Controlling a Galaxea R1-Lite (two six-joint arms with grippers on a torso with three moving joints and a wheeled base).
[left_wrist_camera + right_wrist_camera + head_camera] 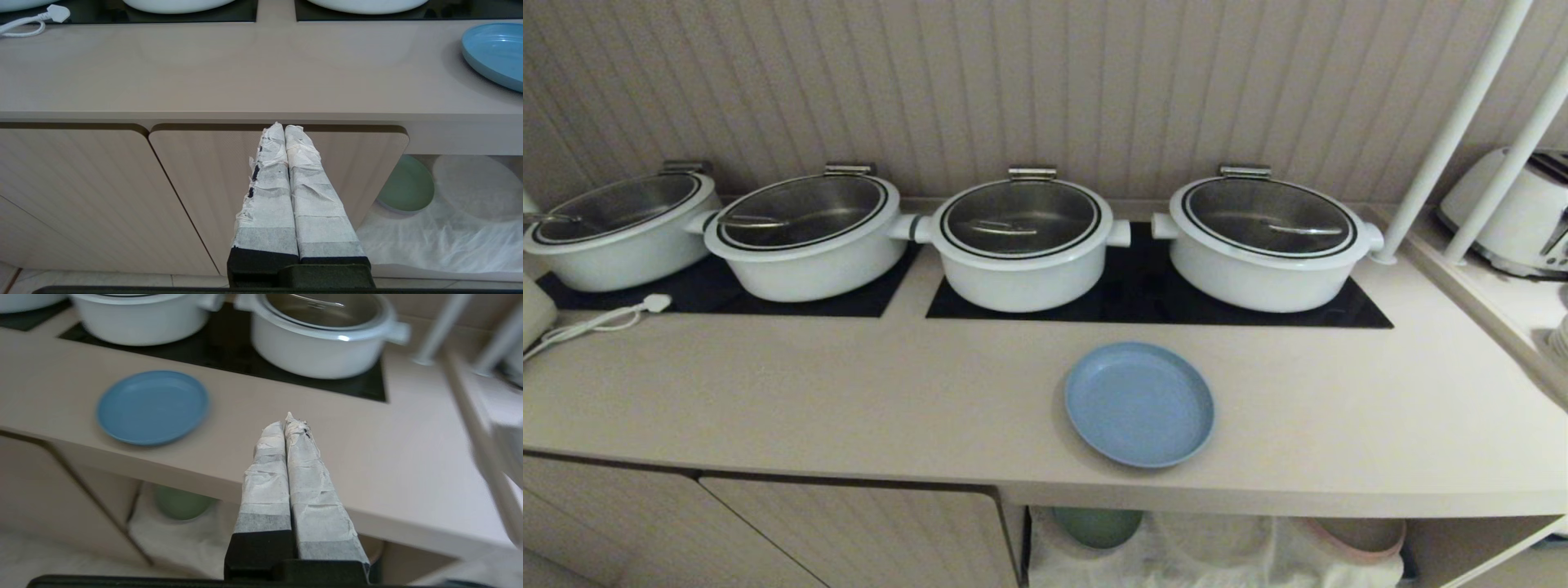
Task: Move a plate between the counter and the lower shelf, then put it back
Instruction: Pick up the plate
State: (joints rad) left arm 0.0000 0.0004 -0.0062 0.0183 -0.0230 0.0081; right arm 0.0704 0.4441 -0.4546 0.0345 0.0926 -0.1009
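Observation:
The light blue plate (1139, 404) lies flat on the beige counter (849, 400), close to its front edge and in front of the hob panels. It also shows in the right wrist view as the plate (153, 406) and at the edge of the left wrist view as the plate (494, 53). Below the counter is the lower shelf (1217, 555) with a white cloth over its base. My right gripper (286, 424) is shut and empty, raised in front of the counter edge, to the right of the plate. My left gripper (284, 130) is shut and empty, low before a cabinet door. Neither arm shows in the head view.
Several white lidded pots (1023, 241) stand on the black hob panels (1143, 302) behind the plate. A green plate (1097, 525) and a pinkish one (1364, 535) rest in the shelf. A white plug and cable (605, 318) lie at the left. White poles (1454, 131) and a toaster (1511, 212) stand at the right.

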